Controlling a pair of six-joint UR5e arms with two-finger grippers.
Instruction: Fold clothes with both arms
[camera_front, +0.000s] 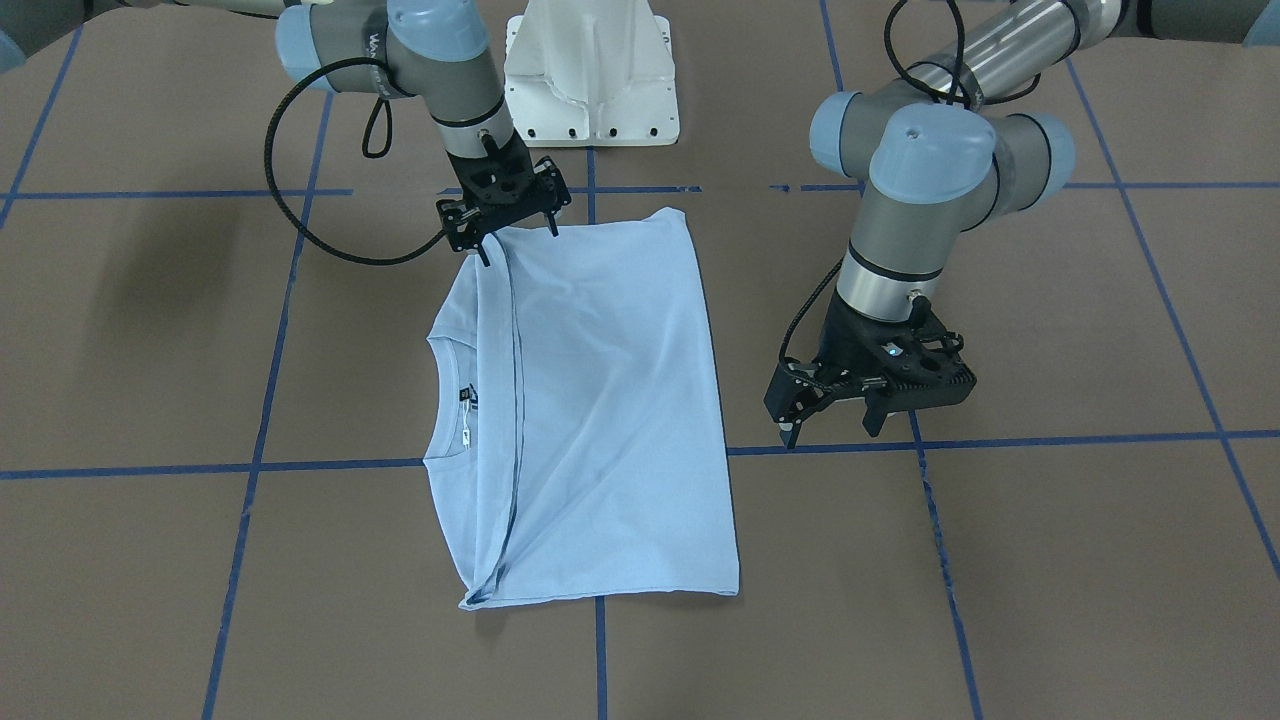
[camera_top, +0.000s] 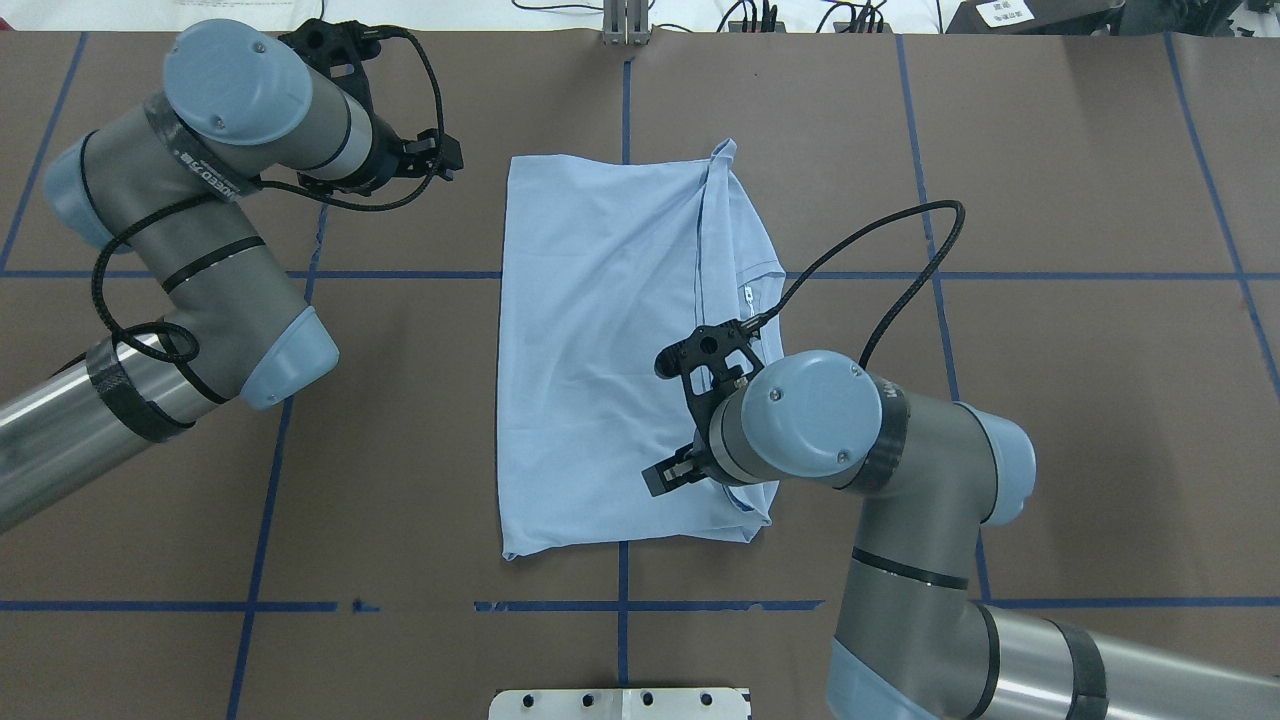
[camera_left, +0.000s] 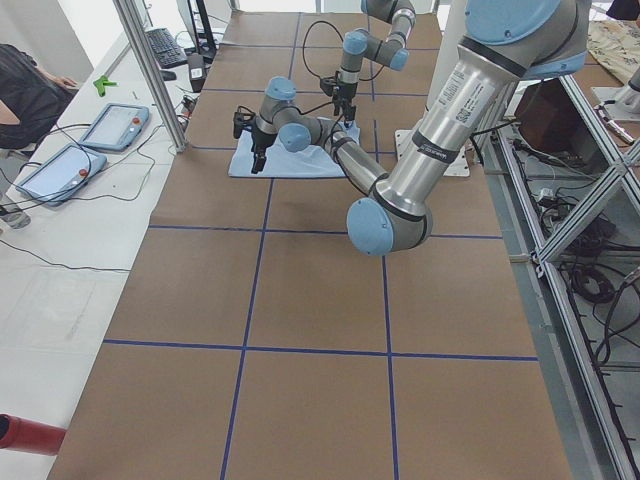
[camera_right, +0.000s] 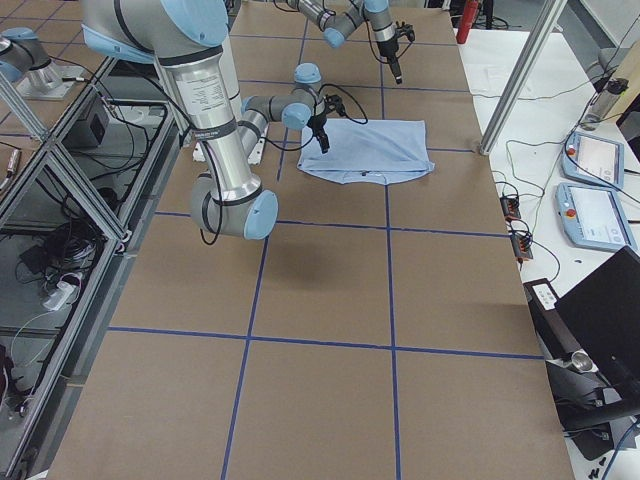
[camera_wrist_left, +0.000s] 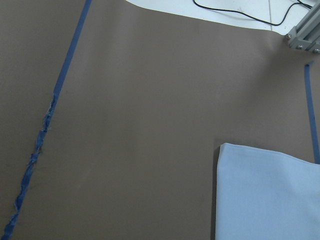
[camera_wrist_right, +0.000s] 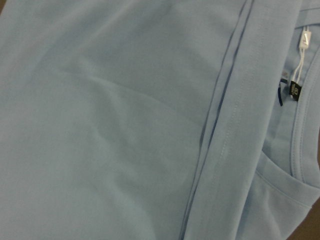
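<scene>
The light blue T-shirt lies flat on the brown table, its bottom part folded over toward the round collar. The black label and white tag show inside the collar. The chest print is hidden. My right gripper is open and empty, fingers pointing down, just over the shirt's edge nearest the robot base. My left gripper is open and empty, hovering above bare table beside the shirt's folded side. The left wrist view shows only a shirt corner.
The white pedestal base stands at the robot side of the table. Blue tape lines form a grid on the table. Teach pendants and a person are beyond the table's far side.
</scene>
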